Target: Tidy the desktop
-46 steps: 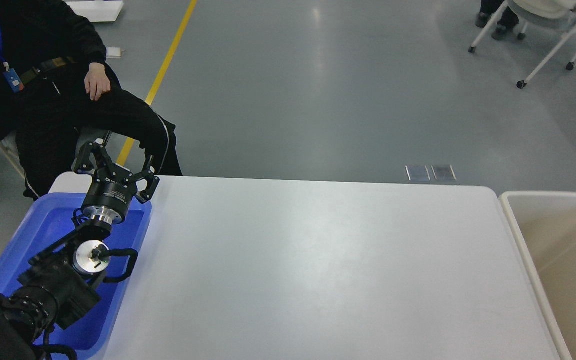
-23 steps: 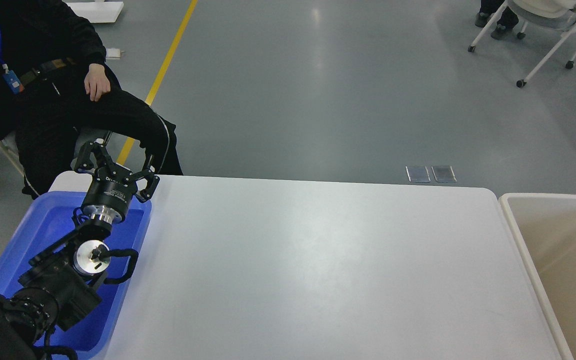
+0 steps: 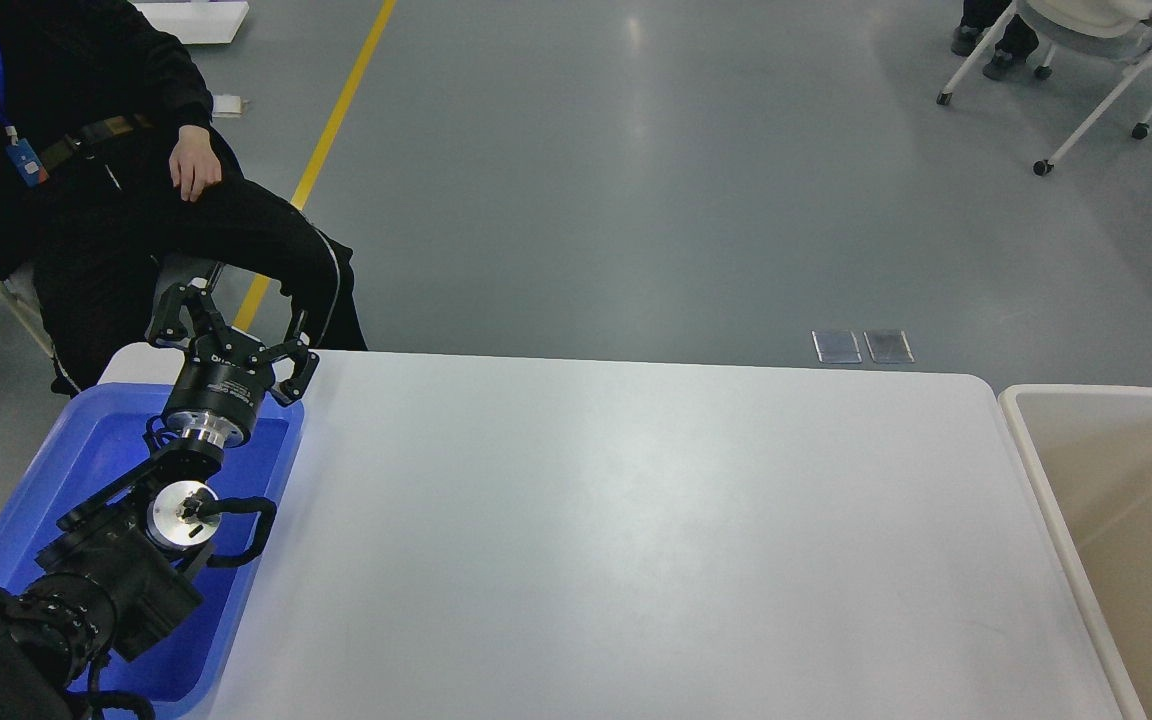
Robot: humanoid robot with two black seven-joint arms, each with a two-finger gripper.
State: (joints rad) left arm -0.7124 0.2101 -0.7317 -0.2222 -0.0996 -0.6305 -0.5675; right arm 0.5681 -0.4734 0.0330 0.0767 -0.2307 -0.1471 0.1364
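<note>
One large smooth white rectangular desktop fills the centre, one blue plastic tray at nine o'clock, one beige bin at three. My left gripper hangs over the tray's far end, fingers spread, holding nothing.

Desktop: tray on its left end, bin just beside its right edge; seated person behind the tray.
</note>
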